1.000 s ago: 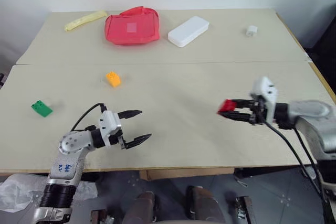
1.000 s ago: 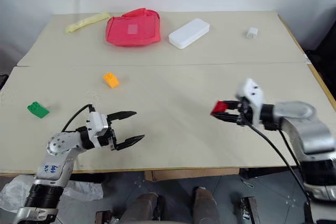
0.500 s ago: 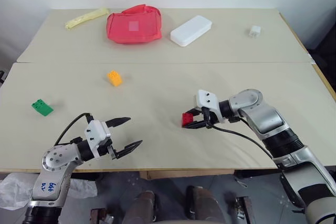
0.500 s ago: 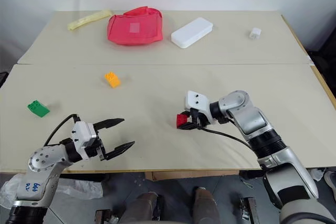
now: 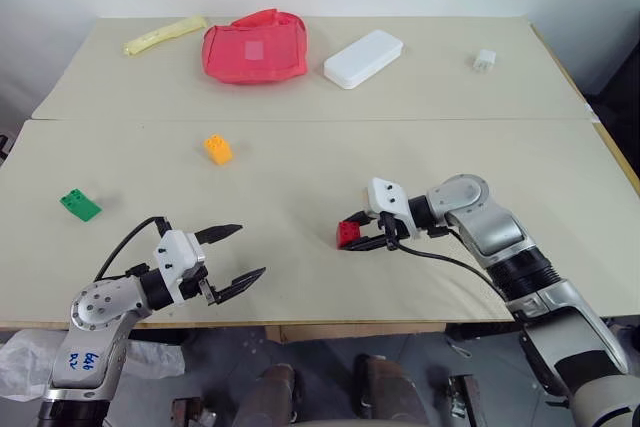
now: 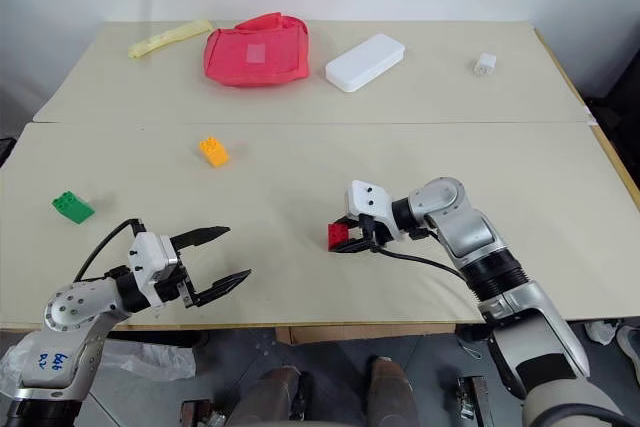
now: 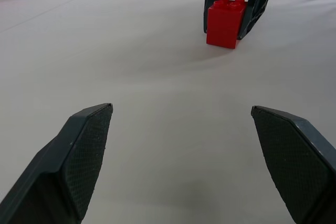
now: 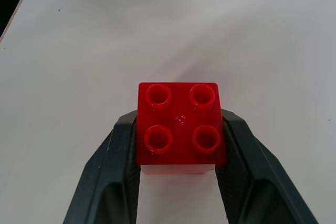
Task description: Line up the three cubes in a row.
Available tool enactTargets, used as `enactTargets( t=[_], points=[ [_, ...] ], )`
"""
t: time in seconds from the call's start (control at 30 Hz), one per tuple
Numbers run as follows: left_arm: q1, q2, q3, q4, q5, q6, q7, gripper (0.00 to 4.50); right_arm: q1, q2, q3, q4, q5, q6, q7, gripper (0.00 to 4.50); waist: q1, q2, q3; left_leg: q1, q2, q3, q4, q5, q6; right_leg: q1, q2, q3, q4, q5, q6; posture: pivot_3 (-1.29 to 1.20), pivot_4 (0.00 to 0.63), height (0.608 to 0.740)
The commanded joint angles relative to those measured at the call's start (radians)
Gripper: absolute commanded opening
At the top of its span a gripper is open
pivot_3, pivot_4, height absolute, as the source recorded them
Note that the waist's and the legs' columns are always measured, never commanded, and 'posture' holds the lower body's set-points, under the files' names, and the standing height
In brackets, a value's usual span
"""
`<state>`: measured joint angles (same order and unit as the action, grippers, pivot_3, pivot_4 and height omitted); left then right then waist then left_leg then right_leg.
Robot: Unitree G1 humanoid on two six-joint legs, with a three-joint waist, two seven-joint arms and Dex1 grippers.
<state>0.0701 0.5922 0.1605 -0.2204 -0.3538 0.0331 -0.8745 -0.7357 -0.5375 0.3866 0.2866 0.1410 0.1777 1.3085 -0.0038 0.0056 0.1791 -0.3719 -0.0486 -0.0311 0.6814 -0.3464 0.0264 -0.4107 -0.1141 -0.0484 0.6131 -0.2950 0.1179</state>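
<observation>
The red cube (image 5: 348,234) stands upright on the table near the middle front, studs up. My right gripper (image 5: 354,235) is shut on it, one black finger (image 8: 122,156) pressed against each side. The orange-yellow cube (image 5: 217,149) lies to the left, farther back. At the far left sits the green cube (image 5: 79,205). My left gripper (image 5: 250,250) hovers open near the front edge, left of the red cube, with nothing between its fingers (image 7: 86,145).
Along the back of the table lie a yellow strip (image 5: 163,36), a red pouch (image 5: 253,47), a large white case (image 5: 362,58) and a small white block (image 5: 483,60). A seam (image 5: 300,119) crosses the table (image 5: 300,187).
My right gripper has carried the red cube to the left and down onto the table. The left gripper has drawn back slightly toward the front edge, still open.
</observation>
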Motion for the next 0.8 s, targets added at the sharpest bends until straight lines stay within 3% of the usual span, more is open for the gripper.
enactTargets(
  t=[0.03, 0.2, 0.47, 0.57, 0.8],
  points=[
    [0.033, -0.003, 0.047, -0.028, -0.016, -0.013, 0.029, 4.5, -0.015, -0.017, -0.034, -0.033, -0.012, -0.021, -0.002, 2.77, 0.0, 0.0, 0.0, 0.0, 0.0, 0.0, 0.0, 0.0, 0.0, 0.0, 0.0, 0.0, 0.0, 0.0, 0.0, 0.0, 0.15, 0.74],
    [0.113, -0.047, 0.171, -0.003, -0.035, -0.049, 0.106, 4.5, 0.021, -0.046, -0.139, -0.151, 0.081, 0.066, -0.011, 4.41, 0.001, 0.0, 0.0, 0.0, 0.0, 0.0, -0.001, 0.0, 0.0, -0.001, 0.0, 0.0, 0.001, 0.0, 0.0, 0.0, 0.15, 0.74],
    [0.292, -0.215, 0.489, 0.036, -0.169, -0.027, 0.341, 4.5, 0.253, 0.017, -0.374, -0.287, 0.314, -0.076, -0.022, 4.46, 0.004, -0.001, 0.0, 0.0, 0.001, -0.001, -0.001, -0.001, 0.0, 0.002, 0.0, -0.001, -0.002, 0.0, 0.0, 0.0, 0.15, 0.74],
    [0.311, -0.267, 0.576, 0.094, -0.204, -0.039, 0.412, 4.5, 0.321, 0.036, -0.395, -0.342, 0.349, -0.092, -0.035, 4.46, 0.005, -0.001, 0.0, 0.001, 0.001, -0.001, 0.0, -0.001, -0.001, 0.002, 0.0, -0.001, -0.003, 0.0, 0.0, 0.0, 0.15, 0.74],
    [0.306, -0.29, 0.696, 0.208, -0.233, -0.064, 0.516, 4.5, 0.419, 0.069, -0.404, -0.407, 0.34, -0.186, -0.086, 4.46, 0.006, -0.002, 0.0, 0.002, 0.001, -0.001, 0.0, -0.001, -0.001, 0.002, 0.0, 0.0, -0.003, 0.0, -0.001, 0.0, 0.15, 0.74]
  ],
)
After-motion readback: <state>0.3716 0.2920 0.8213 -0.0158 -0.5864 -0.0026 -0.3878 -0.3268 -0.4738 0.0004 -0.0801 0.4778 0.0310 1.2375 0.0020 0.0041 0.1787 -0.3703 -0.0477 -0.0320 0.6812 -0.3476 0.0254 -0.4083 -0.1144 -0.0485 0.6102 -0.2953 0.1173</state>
